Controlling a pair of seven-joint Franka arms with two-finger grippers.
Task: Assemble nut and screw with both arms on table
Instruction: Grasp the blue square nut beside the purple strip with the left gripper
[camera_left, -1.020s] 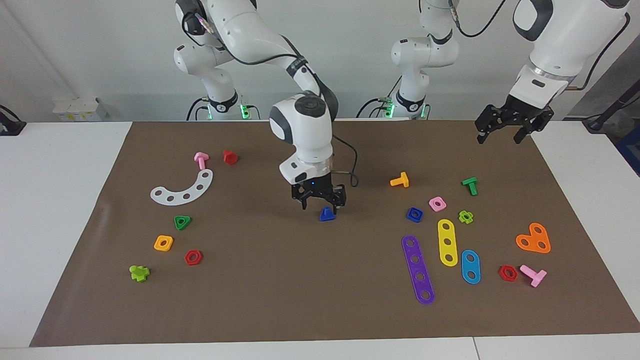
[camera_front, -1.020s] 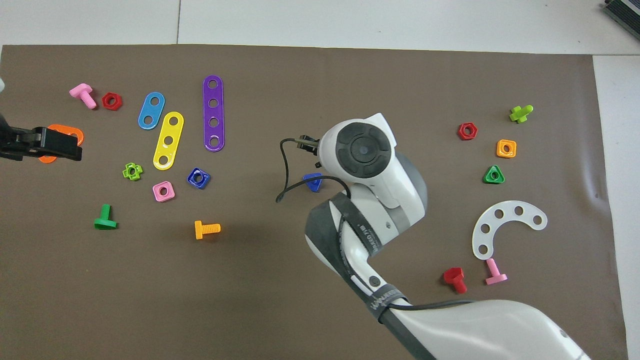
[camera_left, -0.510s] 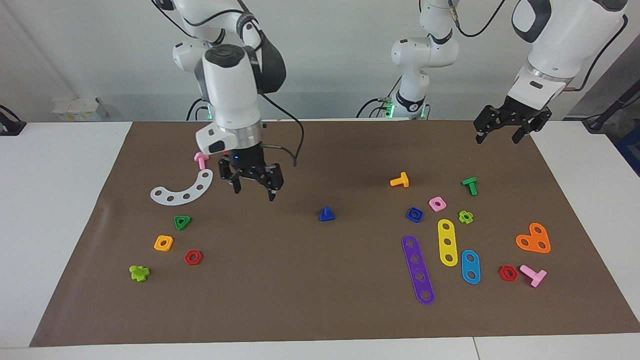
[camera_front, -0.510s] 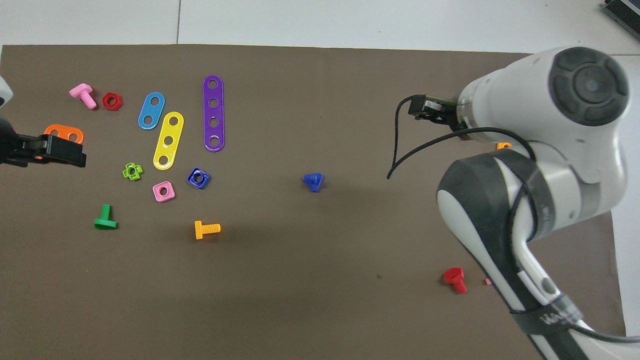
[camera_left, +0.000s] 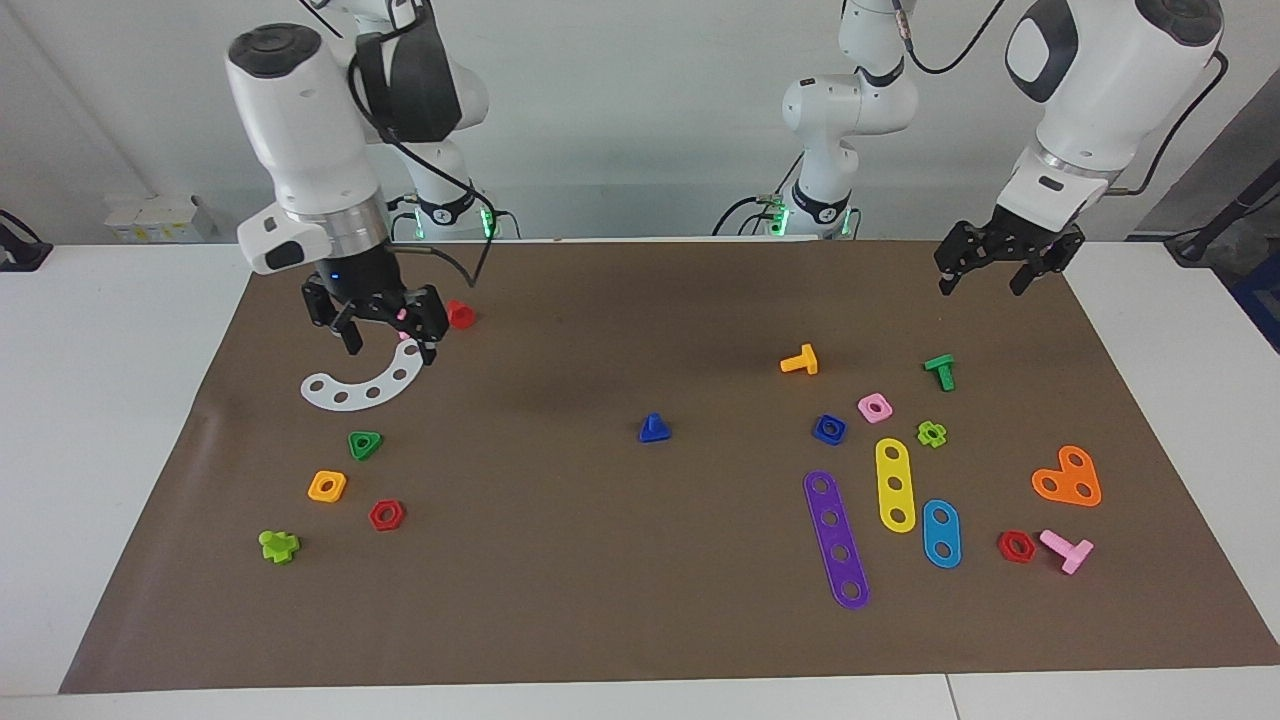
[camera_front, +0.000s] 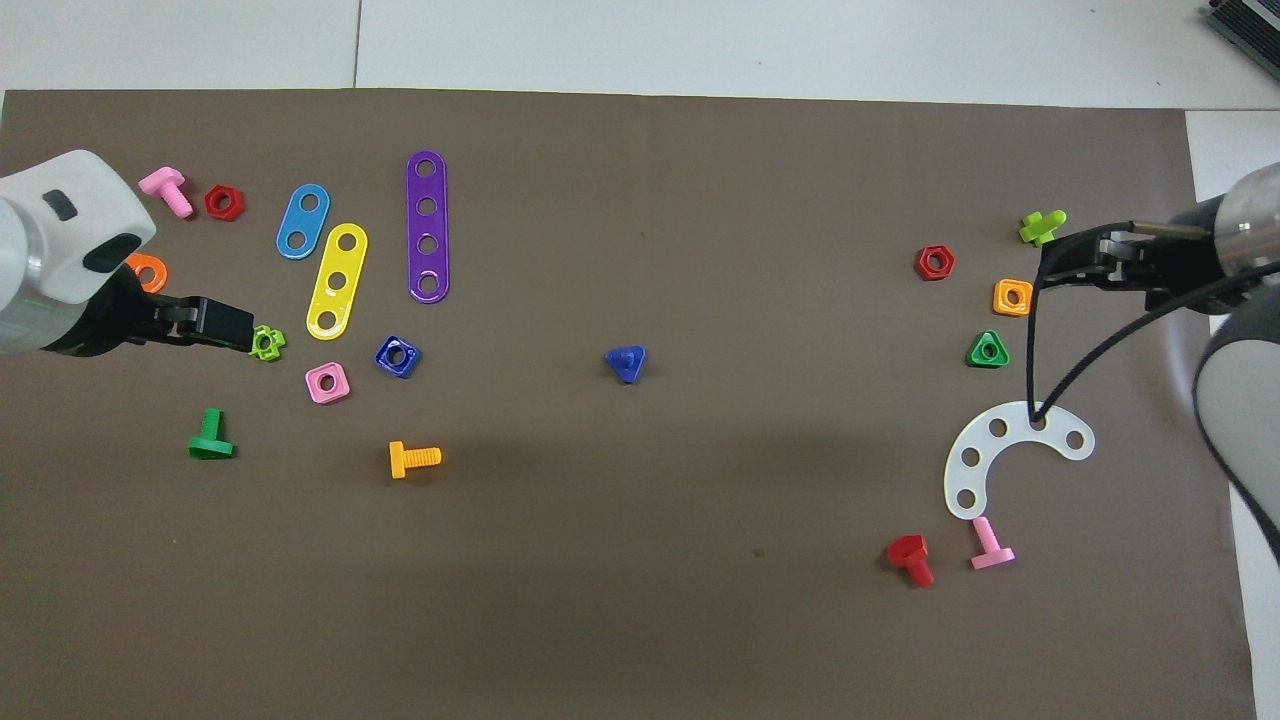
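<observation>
A: Where's the small dark blue plastic screw with the flat triangular head (camera_left: 653, 429)?

B: Head down on the matte brown mat (camera_left: 600, 600), mid-table, stubby shaft up. Well apart from both sets of fingers. Nothing touches it.

A: The nut?

B: The small dark blue square plastic nut, rounded corners, round hole (camera_left: 828, 429), lies flat toward the left arm's end, just beside a glossy pink square nut (camera_left: 874, 407).

A: Right gripper (camera_left: 383, 331)?

B: Fingers apart, empty. It hangs over a flat white curved plastic strip with holes (camera_left: 366, 381), with an orange square nut (camera_left: 460, 315) just beside its fingertips. A second ago it was right above the screw, fingers spread; it has since lifted and swung out to the right arm's end. The screw did not move.

A: Left gripper (camera_left: 982, 274)?

B: Fingers apart, empty, raised over the left arm's end of the mat. A lime green flower-shaped plastic nut (camera_left: 940, 371) is the closest part under it. It has drifted only slightly.
</observation>
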